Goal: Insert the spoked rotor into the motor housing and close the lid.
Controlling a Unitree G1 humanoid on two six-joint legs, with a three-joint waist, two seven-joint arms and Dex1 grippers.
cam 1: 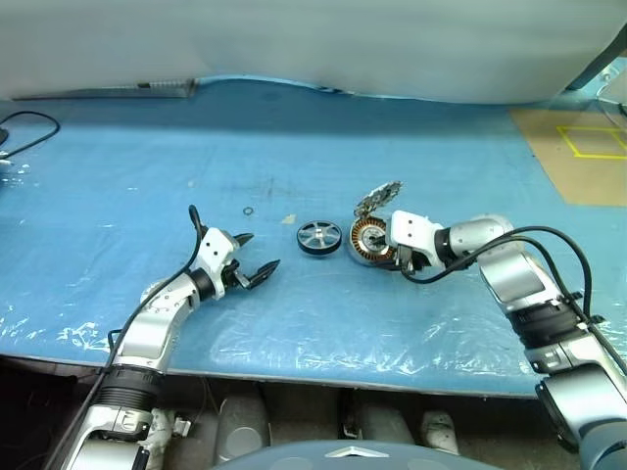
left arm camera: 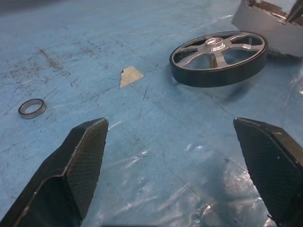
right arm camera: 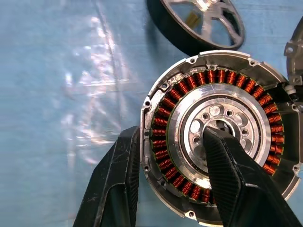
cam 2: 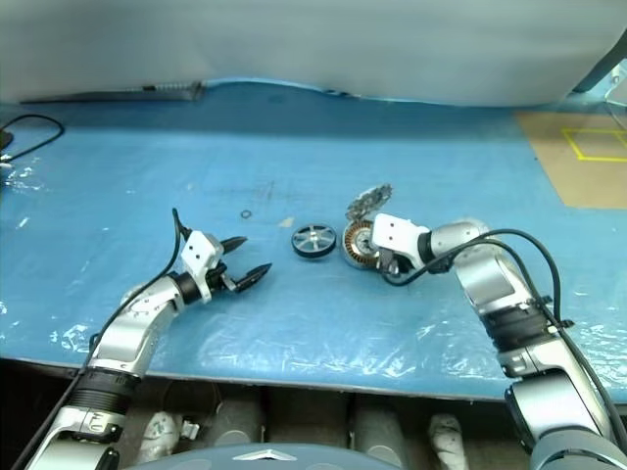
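Blue plastic sheeting is covering my worktop (cam 1: 294, 127), with a pale wall running behind it. Near the middle, the spoked rotor (cam 1: 318, 238) is lying flat on the sheet, and just to its right the motor housing (cam 1: 367, 243) is sitting with its ring of copper windings facing up. The ribbed lid (cam 1: 379, 198) is standing tilted at the far edge of the housing, touching it. My right tool (right arm camera: 170, 177) is clamping the housing's rim: one finger is pressing the outer edge and the other is resting inside, over the metal centre. My left tool (cam 1: 257, 258) is hovering low over the sheet with its fingers spread wide apart, pointing towards the rotor and gripping nothing. A small metal ring (cam 1: 249, 211) and a scrap of tan tape (cam 1: 288, 219) are lying on the sheet beyond it.
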